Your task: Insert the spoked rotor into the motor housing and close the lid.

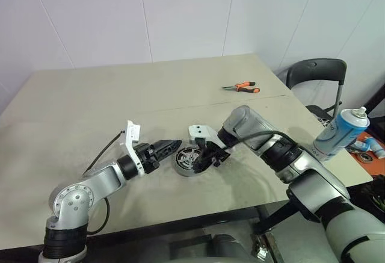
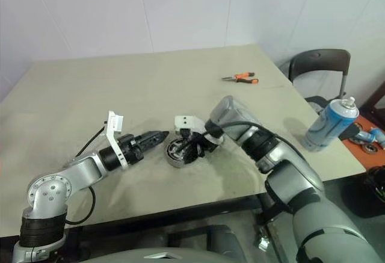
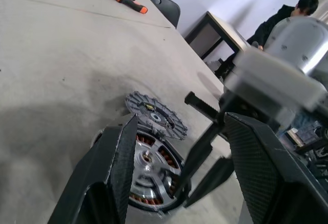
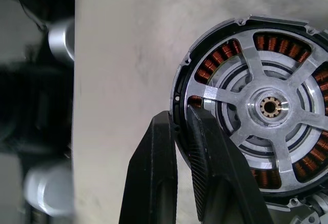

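The motor housing (image 1: 189,158) lies flat on the table (image 1: 90,106), its copper windings (image 4: 218,62) facing up. The spoked rotor (image 4: 270,107) sits in it, with a dark outer ring and spokes running over the windings to a central hub. My right gripper (image 4: 177,114) reaches down from the right and is shut on the housing's edge, one finger outside and one inside. My left gripper (image 1: 174,145) stands open just left of the housing, pointing at it. The lid (image 3: 156,115), a ribbed grey disc, lies flat on the table just right of the housing.
Orange-handled pliers (image 1: 240,86) lie at the far right of the table. A blue spray can (image 1: 340,133) stands at the table's right edge, with a black chair (image 1: 316,73) behind it. A person (image 3: 287,14) is in the background of the left wrist view.
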